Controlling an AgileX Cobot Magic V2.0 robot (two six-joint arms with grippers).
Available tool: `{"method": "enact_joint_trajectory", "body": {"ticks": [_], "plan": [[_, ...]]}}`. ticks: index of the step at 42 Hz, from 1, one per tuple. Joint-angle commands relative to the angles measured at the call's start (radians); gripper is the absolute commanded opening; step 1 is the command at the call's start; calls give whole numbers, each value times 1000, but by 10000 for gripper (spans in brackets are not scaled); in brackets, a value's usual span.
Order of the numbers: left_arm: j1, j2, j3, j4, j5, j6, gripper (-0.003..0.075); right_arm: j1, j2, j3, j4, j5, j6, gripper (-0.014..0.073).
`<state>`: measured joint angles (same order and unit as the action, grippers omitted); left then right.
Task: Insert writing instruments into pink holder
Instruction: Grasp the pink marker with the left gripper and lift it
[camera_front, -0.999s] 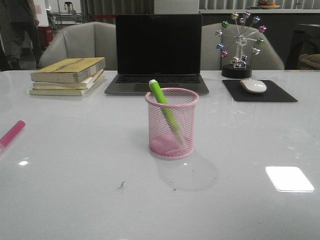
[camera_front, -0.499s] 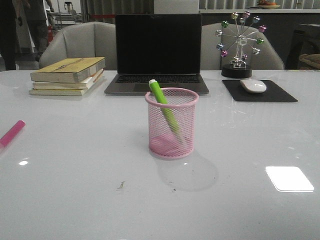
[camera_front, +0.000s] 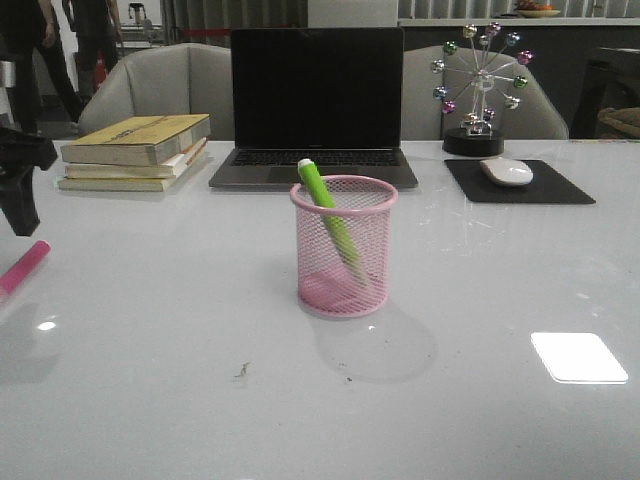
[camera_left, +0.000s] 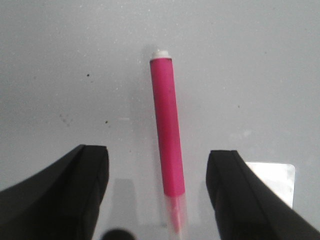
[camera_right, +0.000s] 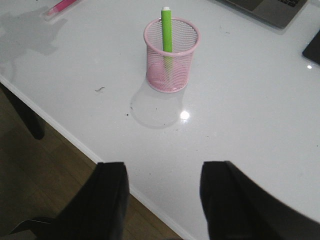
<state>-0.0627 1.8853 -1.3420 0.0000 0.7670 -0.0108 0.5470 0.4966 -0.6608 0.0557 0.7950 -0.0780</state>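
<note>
Hovering wide open and empty, the left gripper (camera_left: 157, 200) straddles the magenta marker (camera_left: 167, 135), which lies flat on the table (camera_front: 150, 380), its long axis running toward 12 o'clock between the fingers (white end farthest). The right gripper (camera_right: 162, 200), also open and empty, waits well apart. At centre, the pink holder (camera_front: 343, 247) already contains the lime marker (camera_front: 328, 215).
</note>
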Motion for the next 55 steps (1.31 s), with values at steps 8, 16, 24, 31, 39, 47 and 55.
{"method": "enact_joint_trajectory", "body": {"ticks": [8,16,24,31,39,47,55], "plan": [[4,98,-159,-36,2,3,477,-3,2,-26,-2,-67,1,447],[4,153,-215,-41,21,3,477,-3,2,-26,-2,-67,1,447],[4,176,-230,-52,20,3,476,-3,2,-26,-2,-67,1,447],[4,176,-230,-50,24,3,353,-3,2,-26,-2,-67,1,447],[4,176,-230,-50,26,3,147,-3,2,-26,-2,-67,1,447],[4,168,-230,-50,40,4,91,-3,2,-26,-2,-67,1,447],[-15,52,-175,-61,-42,11,91,-3,2,-26,-2,-67,1,447]]}}
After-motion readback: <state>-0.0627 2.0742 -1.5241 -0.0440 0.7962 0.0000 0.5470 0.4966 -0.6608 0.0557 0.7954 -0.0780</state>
